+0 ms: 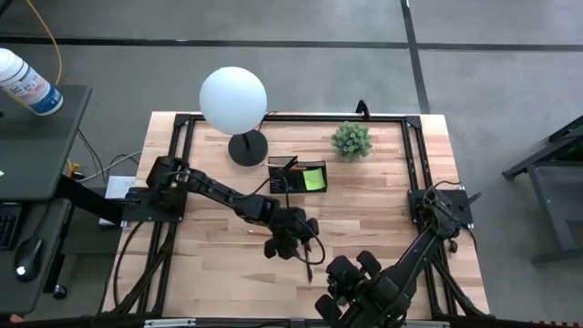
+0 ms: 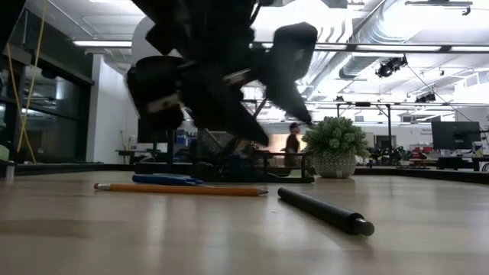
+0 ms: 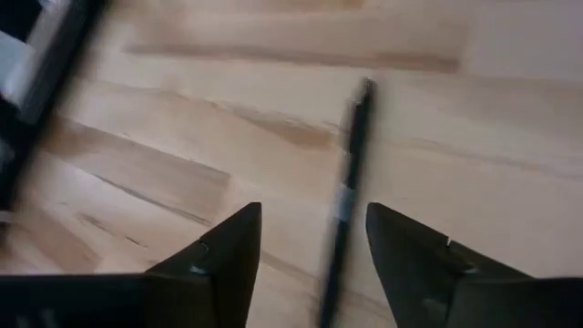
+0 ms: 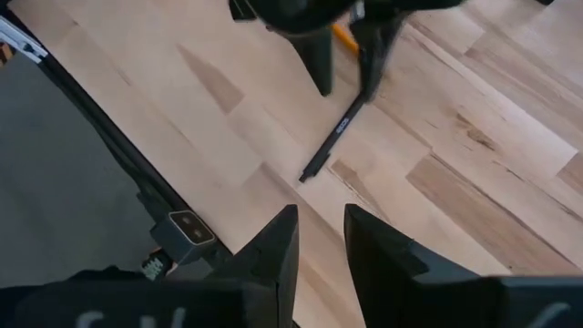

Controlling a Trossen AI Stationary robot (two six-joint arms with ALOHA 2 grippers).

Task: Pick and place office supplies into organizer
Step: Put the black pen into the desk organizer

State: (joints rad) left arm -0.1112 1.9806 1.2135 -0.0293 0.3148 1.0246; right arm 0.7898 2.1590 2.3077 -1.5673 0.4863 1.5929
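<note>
The left gripper (image 3: 314,264) hovers spread over a pen (image 3: 351,182), seemingly lined up; next, lower and pinch it, then carry toward 12 o'clock to the organizer (image 1: 290,173).

Wooden table (image 1: 383,219): pen (image 2: 325,210), pencil (image 2: 179,189)

The wooden surface (image 1: 364,219) stands on a grey floor (image 1: 301,73) with dark lines across it. A white round lamp (image 1: 233,98) and a small green plant (image 1: 351,139) in a pot sit at the far side. To one side is a dark desk (image 1: 41,137) with a white bottle (image 1: 27,84). The room behind is big, with long ceiling lights (image 2: 114,43), pipes (image 2: 367,46) overhead, and a person (image 2: 292,141) far off
</note>
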